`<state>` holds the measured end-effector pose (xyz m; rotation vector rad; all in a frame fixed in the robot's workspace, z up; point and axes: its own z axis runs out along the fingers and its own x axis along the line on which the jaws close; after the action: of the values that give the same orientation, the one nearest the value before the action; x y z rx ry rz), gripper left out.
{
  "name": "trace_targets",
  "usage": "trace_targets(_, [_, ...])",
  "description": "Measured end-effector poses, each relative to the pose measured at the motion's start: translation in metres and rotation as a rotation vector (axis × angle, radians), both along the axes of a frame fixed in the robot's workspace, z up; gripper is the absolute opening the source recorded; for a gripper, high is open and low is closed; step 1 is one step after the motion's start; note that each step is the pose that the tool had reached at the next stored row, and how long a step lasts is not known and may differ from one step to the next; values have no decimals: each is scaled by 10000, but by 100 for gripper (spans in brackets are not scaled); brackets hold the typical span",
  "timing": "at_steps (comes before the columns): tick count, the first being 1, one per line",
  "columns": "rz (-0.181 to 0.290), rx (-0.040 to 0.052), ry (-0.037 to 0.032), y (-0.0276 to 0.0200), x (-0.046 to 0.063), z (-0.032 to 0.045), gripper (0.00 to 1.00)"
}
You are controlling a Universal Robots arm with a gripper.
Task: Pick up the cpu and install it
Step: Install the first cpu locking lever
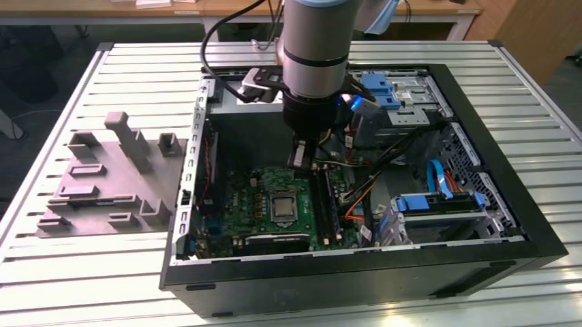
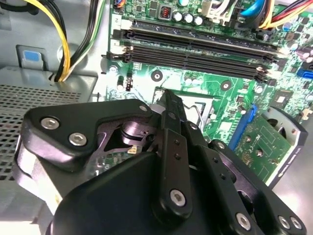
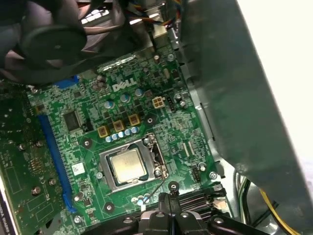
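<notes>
cpu (image 3: 128,164): pale, brushed-looking metal top with a dull sheen
socket frame (image 3: 157,157): bare shiny metal
motherboard (image 3: 146,103): green board, slightly glossy
gripper (image 2: 168,105): matt black links (plastic or coated metal, hard to say), bright screw heads
tray (image 1: 105,180): matt grey moulded plastic
table (image 1: 64,266): ribbed pale metal

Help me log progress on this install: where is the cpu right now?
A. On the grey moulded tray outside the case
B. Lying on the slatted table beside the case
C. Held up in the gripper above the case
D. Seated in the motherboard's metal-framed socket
D. In the first wrist view the cpu, its pale metal top showing, sits inside the socket frame on the green motherboard.
</notes>
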<state>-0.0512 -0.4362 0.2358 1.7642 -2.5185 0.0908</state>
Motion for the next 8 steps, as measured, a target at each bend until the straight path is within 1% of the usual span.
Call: trace_targets(8, [578, 0, 1, -48, -16, -7, 11])
